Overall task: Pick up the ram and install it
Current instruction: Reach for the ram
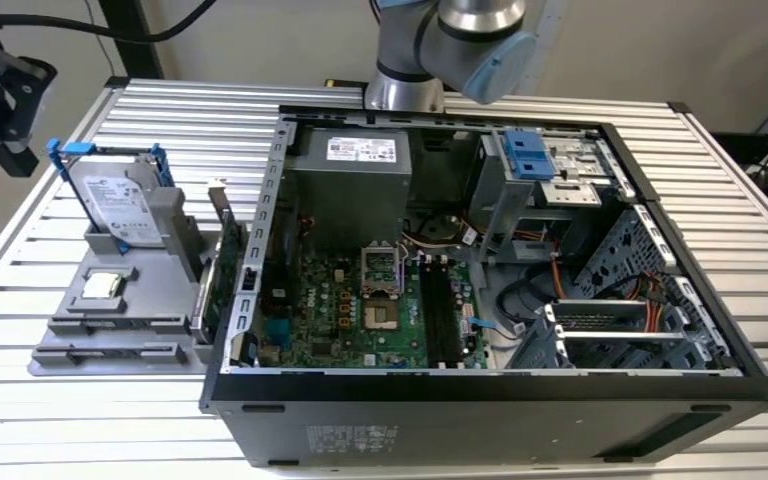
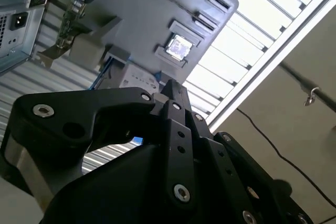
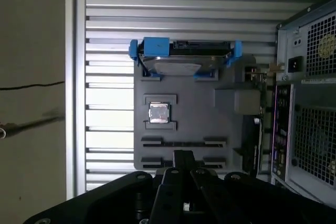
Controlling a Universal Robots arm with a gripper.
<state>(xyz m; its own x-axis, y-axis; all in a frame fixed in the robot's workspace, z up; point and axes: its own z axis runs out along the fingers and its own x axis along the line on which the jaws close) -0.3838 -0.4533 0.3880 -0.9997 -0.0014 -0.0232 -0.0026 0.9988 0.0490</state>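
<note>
The gripper [image 3: 182, 156] hangs over the grey holder [image 1: 137, 305], which lies on the table [image 1: 144, 110] at the exterior view's left of the open case [image 1: 491, 420]. In both wrist views its fingers look pressed together with nothing between them. What I take to be the ram [image 1: 203, 295] is the thin dark stick on edge in the holder's near slots. It runs across the near part of the holder and is well apart from the gripper. The drive [image 1: 117, 205] stands at the holder's far end, with a chip [image 1: 101, 285] lying flat between it and the near slots. I cannot tell whether any stick already sits in the board's slots inside the case. The ram should be light and stiff, but thin and easy to damage. It likely tolerates no bending, and its chips and contact edge are best left untouched. The safest hold is probably a pinch across the two flat faces near the middle of the free upper edge. That keeps it from tilting, and the green card off at the slots' end leaves room for the fingers.
</note>
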